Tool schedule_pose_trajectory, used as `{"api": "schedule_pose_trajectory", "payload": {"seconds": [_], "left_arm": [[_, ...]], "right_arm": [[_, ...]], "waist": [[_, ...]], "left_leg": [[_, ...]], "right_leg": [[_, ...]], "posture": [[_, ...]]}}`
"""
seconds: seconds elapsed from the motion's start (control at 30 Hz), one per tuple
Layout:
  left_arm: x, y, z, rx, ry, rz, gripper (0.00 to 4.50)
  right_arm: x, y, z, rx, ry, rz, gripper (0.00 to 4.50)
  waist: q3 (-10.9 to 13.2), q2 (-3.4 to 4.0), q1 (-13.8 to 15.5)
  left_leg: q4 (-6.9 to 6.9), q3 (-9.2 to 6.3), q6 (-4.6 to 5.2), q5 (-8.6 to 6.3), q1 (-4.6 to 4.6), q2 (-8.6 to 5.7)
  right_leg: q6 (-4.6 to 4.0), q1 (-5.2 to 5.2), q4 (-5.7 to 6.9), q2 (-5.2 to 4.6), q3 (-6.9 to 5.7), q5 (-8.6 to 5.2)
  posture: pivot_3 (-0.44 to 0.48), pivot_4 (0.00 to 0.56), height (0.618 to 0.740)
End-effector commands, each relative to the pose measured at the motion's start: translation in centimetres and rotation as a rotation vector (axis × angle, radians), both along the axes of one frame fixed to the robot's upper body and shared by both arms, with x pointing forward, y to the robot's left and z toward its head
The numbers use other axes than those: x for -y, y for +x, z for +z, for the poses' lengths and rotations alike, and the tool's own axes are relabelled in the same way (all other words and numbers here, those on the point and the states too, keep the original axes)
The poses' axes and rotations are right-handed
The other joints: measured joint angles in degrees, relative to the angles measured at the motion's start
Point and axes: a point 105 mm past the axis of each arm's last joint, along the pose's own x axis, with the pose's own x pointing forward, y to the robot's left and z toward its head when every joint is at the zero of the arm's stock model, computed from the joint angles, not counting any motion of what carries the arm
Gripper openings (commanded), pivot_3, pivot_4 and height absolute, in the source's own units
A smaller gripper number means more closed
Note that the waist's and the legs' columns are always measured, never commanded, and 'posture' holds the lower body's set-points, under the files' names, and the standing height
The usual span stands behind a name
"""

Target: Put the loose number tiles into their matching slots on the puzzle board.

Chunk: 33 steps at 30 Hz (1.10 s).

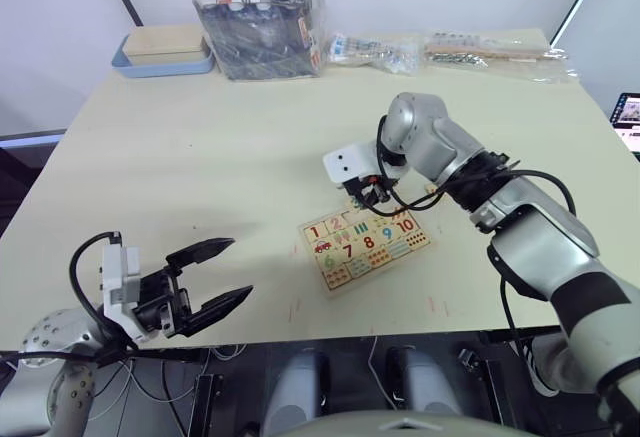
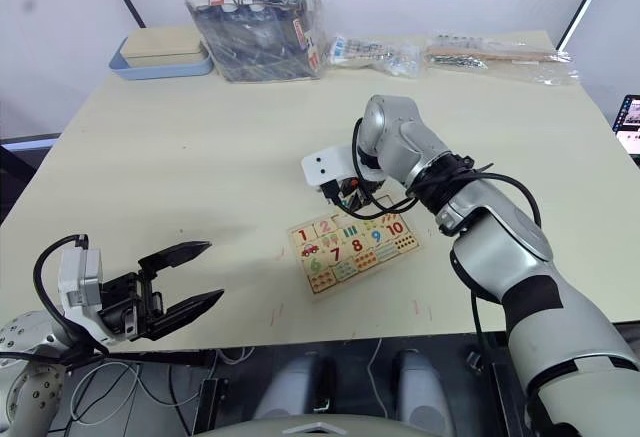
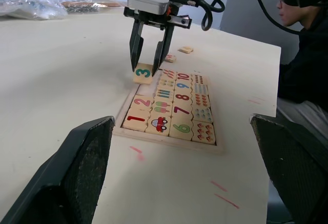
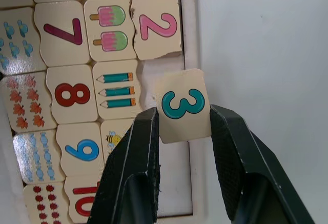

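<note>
The right gripper [image 4: 178, 124] is clamped on the number 3 tile [image 4: 183, 105], one black finger [image 4: 137, 147] pressed against each side of it, and holds it over the far edge of the puzzle board [image 1: 362, 248], half above the empty slot [image 4: 154, 75] beside the pink 2 and half above the bare table [image 1: 200, 147]. In the left wrist view the tile [image 3: 143, 73] sits tilted at that edge, with its teal digit facing outward. The board lies near the middle of the table at about 5 o'clock from the table's centre, turned slightly askew, with the 1 and 2 tiles seated in its top row and the 6 to 10 pieces and counting pictures in place. Two more loose tiles [image 3: 178, 54] lie on the table just beyond the board, at about 1 to 2 o'clock from it; their digits cannot be read. The left gripper [image 1: 220, 275] hovers over the near table edge at about 8 o'clock from the board, well apart from it, fingers spread wide with nothing between them. At the far edge of the table, around 11 o'clock, stand a blue tray [image 1: 160, 62] and a clear plastic bag [image 1: 262, 19] of dark items.
</note>
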Motion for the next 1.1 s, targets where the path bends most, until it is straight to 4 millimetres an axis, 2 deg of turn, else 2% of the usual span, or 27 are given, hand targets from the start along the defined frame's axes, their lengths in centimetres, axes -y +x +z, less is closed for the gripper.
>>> {"api": "schedule_pose_trajectory", "payload": {"seconds": [0.03,0.6,1.1], "left_arm": [[0.0,-0.1,1.1,0.045,0.008,-0.004,4.50],[-0.1,-0.4,0.8,0.037,0.005,0.009,4.50],[-0.1,-0.6,0.7,0.034,0.004,0.016,4.50]], "right_arm": [[-0.3,0.0,0.5,0.012,0.007,0.004,0.90],[-0.3,-0.2,-0.9,-0.015,-0.018,0.001,0.90],[-0.6,-0.4,-1.3,-0.030,-0.021,0.002,0.90]], "waist": [[0.00,0.00,0.00],[0.00,0.01,-0.04],[0.00,0.01,-0.12]], "left_leg": [[0.00,0.00,0.00,0.00,0.00,0.00],[0.00,-0.01,-0.03,0.01,0.00,0.01],[0.00,-0.01,-0.05,0.03,0.02,0.02]], "right_leg": [[0.00,0.00,0.00,0.00,0.00,0.00],[0.00,0.00,0.00,0.03,0.00,0.00],[-0.01,0.00,0.01,0.04,0.00,0.00]], "posture": [[0.000,0.150,0.740],[0.000,0.150,0.740],[0.000,0.150,0.740]]}}
